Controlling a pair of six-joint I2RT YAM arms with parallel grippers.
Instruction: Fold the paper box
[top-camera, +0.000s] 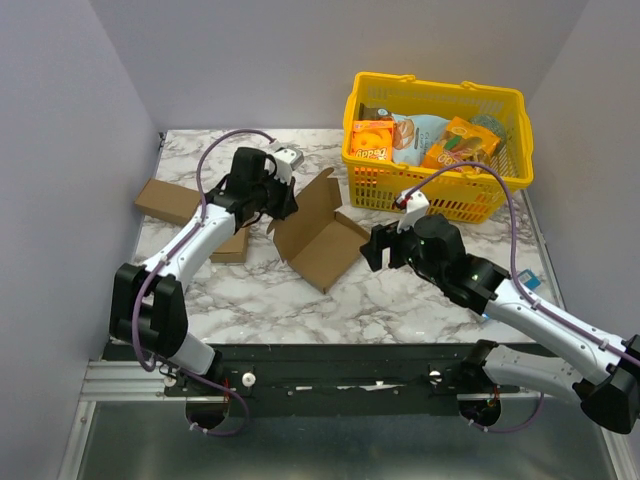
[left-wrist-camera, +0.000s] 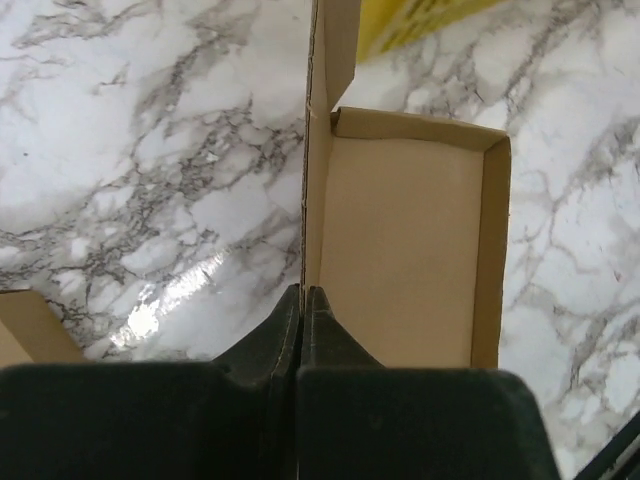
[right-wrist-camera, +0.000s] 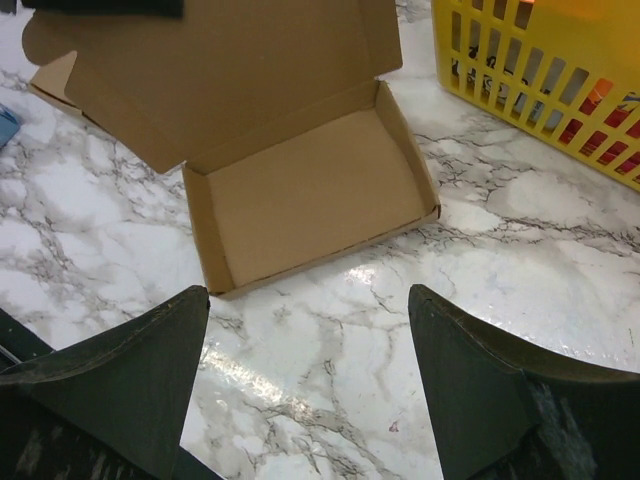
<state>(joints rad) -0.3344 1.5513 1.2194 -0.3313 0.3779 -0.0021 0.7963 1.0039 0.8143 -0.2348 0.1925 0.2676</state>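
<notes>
The paper box (top-camera: 318, 235) lies open in the middle of the marble table, its tray down and its lid standing up at the far left side. My left gripper (top-camera: 278, 198) is at the box's left rear. In the left wrist view the left gripper (left-wrist-camera: 303, 292) is shut on the thin upright cardboard edge of the paper box (left-wrist-camera: 400, 250). My right gripper (top-camera: 375, 250) hangs just right of the box. In the right wrist view the right gripper (right-wrist-camera: 305, 295) stands open over bare marble, short of the near wall of the paper box (right-wrist-camera: 310, 190), holding nothing.
A yellow plastic basket (top-camera: 440, 90) with packaged goods stands at the back right, close to the box (right-wrist-camera: 540, 70). Two smaller brown cardboard boxes (top-camera: 170, 200) (top-camera: 232, 245) lie at the left. A small blue item (top-camera: 528, 281) sits near the right edge.
</notes>
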